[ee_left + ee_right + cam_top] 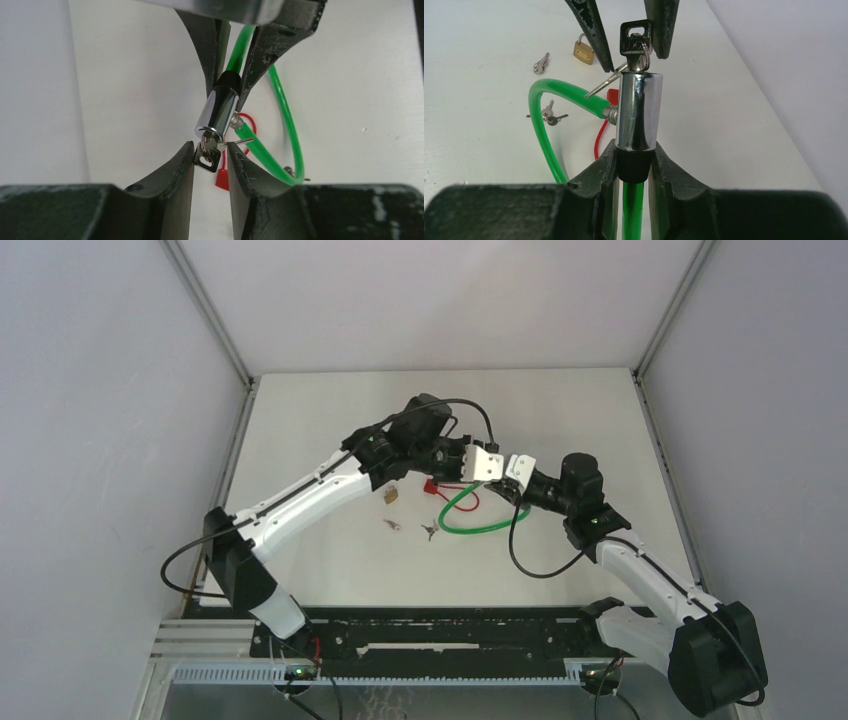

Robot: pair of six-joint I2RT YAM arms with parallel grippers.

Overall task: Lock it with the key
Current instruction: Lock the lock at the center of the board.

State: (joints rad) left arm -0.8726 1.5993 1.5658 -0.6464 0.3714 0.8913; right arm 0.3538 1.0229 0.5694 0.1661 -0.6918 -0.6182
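Over the middle of the worktop [484, 125], the right fingers [599, 175] are clamped on the black collar of the cable lock's chrome cylinder [639, 110], whose green cable [541, 135] loops down onto the surface. At the cylinder's far end the key [636, 39] sits in the keyway, and the left fingers [591, 30] stand partly open on either side of its head, one touching it, the other just clear. Beyond lie a brass padlock [584, 51], loose small keys [549, 115] and a red tag [612, 95].

Your left arm [300, 502] and right arm [650, 580] wear white shells, black joints, looping black cables [545, 576], dark fingers [594, 185].
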